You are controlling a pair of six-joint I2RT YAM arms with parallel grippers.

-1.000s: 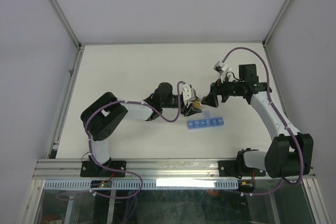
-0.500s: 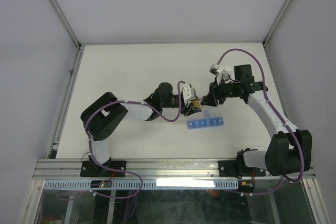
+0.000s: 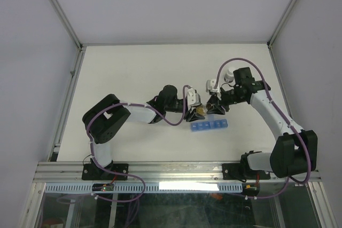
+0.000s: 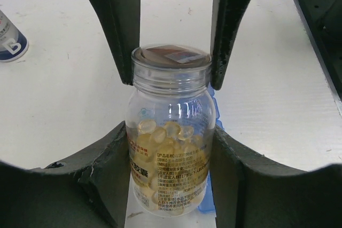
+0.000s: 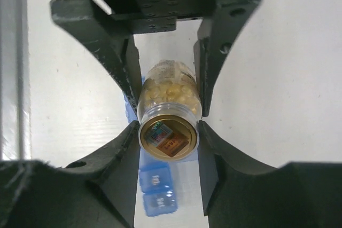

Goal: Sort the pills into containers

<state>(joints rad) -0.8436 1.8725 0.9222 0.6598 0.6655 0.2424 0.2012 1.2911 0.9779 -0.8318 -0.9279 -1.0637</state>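
A clear pill bottle hangs tilted just above the table, and my left gripper is shut on its body. Pale yellow pills fill it, seen also through its wall in the right wrist view. A printed seal covers its mouth. My right gripper is shut on the bottle's neck, a finger pressing each side. Both grippers meet at the table's middle. The blue containers, a row of small lidded compartments, lie flat just under and in front of the bottle.
A small white bottle with a dark band lies on the table to the left of the held bottle in the left wrist view. A metal rail with a black bracket borders the table.
My right arm has swung in towards the left arm, and its jaws have gone from wide open to shut around the bottle's neck. The left arm has barely moved.
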